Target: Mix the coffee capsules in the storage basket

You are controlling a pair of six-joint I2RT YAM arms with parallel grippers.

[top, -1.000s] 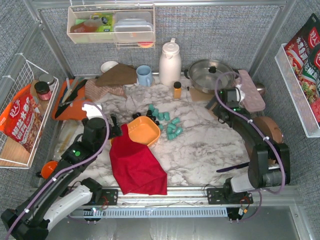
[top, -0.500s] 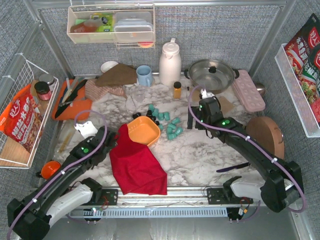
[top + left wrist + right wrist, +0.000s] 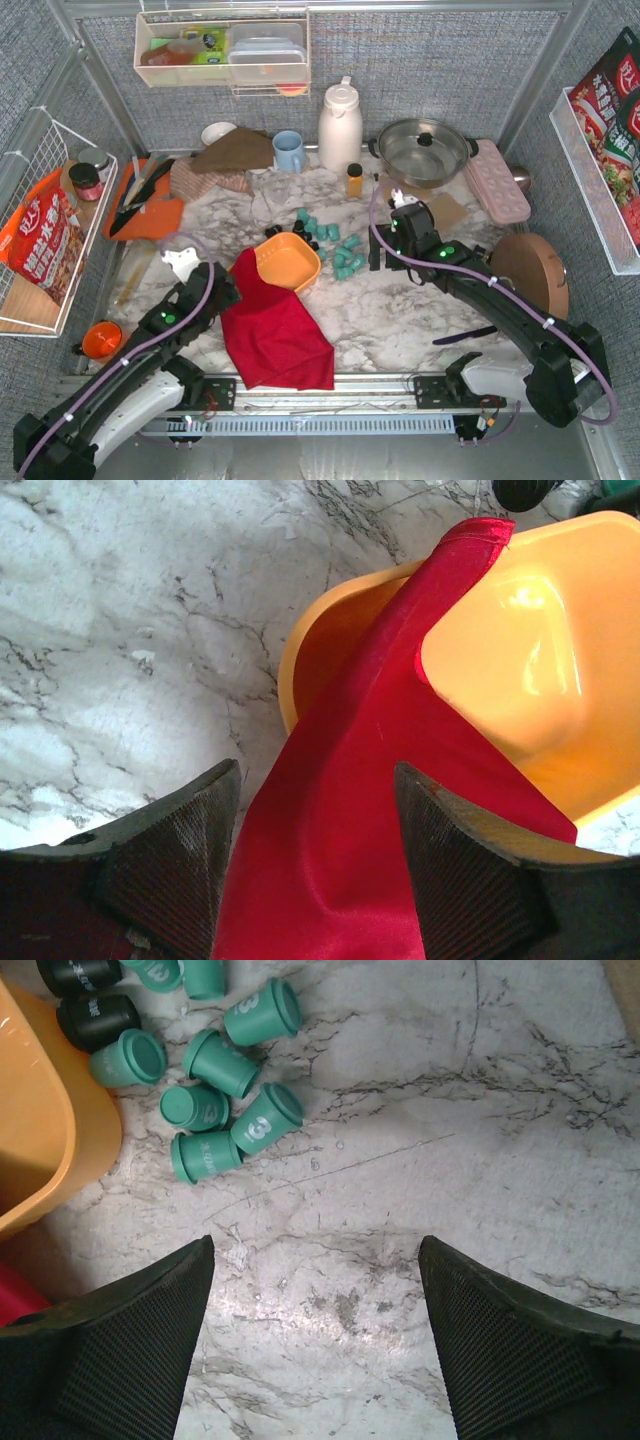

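As arms (image 3: 140, 345) (image 3: 500, 290) reach inward, claws (image 3: 312, 780) (image 3: 315, 1245) (apparently open) hang.

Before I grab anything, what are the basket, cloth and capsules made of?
Storage basket: probably glossy orange plastic; a bright highlight on its floor. Red cloth: fabric with satin sheen, draping over the rim. Coffee capsules: likely moulded plastic, smooth teal and black walls.
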